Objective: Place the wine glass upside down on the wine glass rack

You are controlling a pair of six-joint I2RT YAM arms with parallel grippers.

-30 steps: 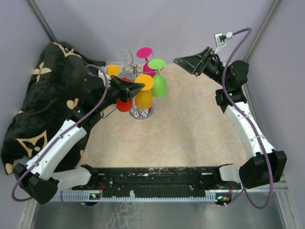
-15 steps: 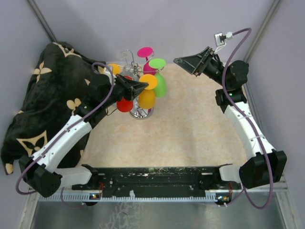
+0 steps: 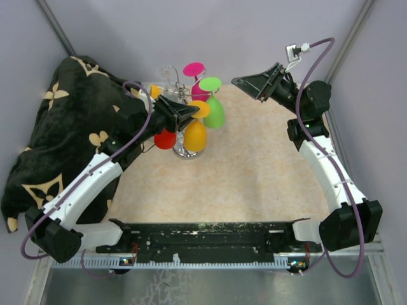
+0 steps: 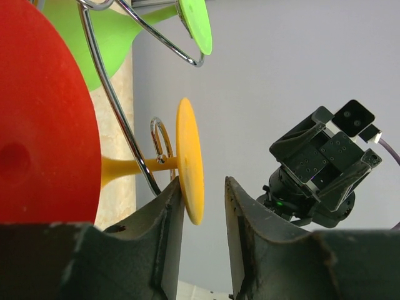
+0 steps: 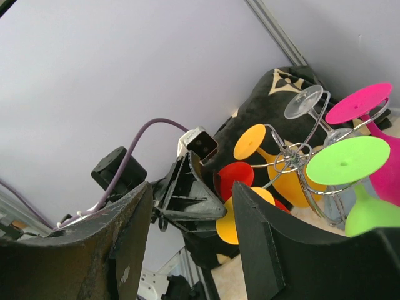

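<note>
The left gripper (image 4: 203, 187) has edged forward, narrowly parted around the orange wine glass (image 4: 189, 156) foot; right gripper (image 5: 192, 187) wide.

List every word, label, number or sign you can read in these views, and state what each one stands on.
None: no text can be read in any view.
The black blanket bears only tan flower motifs, no letters.
The wine glass rack and the yellow wine glass carry no marking.
</note>
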